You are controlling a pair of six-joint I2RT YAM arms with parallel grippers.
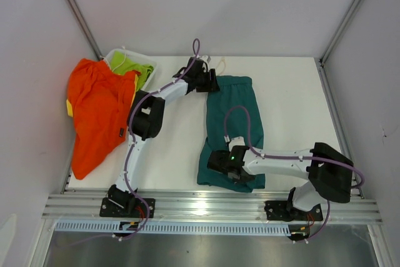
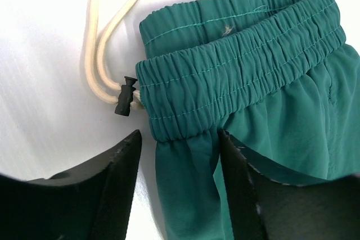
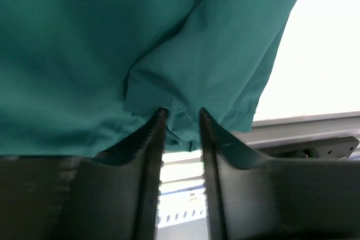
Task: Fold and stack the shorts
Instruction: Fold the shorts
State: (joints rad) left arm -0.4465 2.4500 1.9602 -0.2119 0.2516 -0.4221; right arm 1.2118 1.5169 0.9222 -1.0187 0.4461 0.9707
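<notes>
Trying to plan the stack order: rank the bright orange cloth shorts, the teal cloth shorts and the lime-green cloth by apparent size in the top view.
Tied first: bright orange cloth shorts and teal cloth shorts, too alike to rank; orange is crumpled, teal partly under the right arm.
Smallest: lime-green cloth, only a patch shows.

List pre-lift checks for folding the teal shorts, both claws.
1. Left claw gripping waistband: not ok, jaws straddle the corner but are not pinched.
2. Right claw gripping hem: cannot tell, cloth sits between the tips and a gap is visible.
3. Drawstring clear of left claw: ok, it lies outside the jaws.
4. Teal shorts spread flat: not ok, folded over and creased near the hem.
5. Orange shorts out of the fold path: ok, apart at the far left.
</notes>
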